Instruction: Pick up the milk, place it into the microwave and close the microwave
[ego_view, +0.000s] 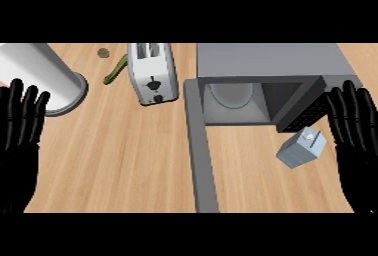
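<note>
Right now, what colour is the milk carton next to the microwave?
Pale grey-blue with a lighter top, seen in the head view: the milk carton stands on the counter in front of the open microwave.

The white cylinder and both forearms run off the edges.

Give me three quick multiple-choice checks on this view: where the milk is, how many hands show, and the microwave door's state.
1. Where is the milk carton?
A. inside the microwave
B. on the counter in front of the microwave
C. on the toaster

2. How many hands show?
A. none
B. one
C. two

3. The microwave door is:
A. open
B. shut
C. missing

Answers:
1 B, it lies on the wood beside the right hand.
2 C, with the left hand at the other edge.
3 A, the door swings out and the cavity shows.
</note>
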